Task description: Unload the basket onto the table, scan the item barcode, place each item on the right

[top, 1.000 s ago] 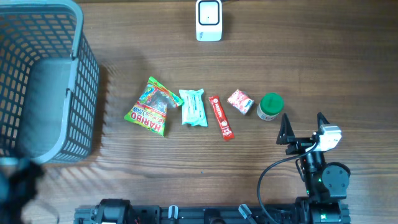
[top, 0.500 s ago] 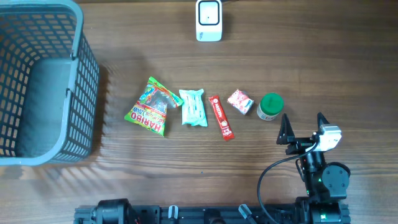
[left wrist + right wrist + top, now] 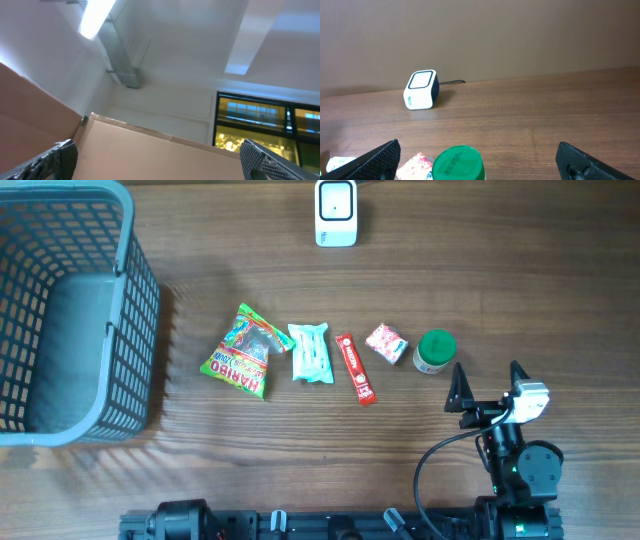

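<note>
Standing released, right pincer (image 3: 486, 372) near green-lidded jar (image 3: 435, 350), left pincer (image 3: 157, 145) released too, scanner (image 3: 336, 212) well beyond

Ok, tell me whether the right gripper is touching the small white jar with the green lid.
Apart. The right wrist view shows the green-lidded jar ahead of the open right gripper, clear of both fingers.
</note>
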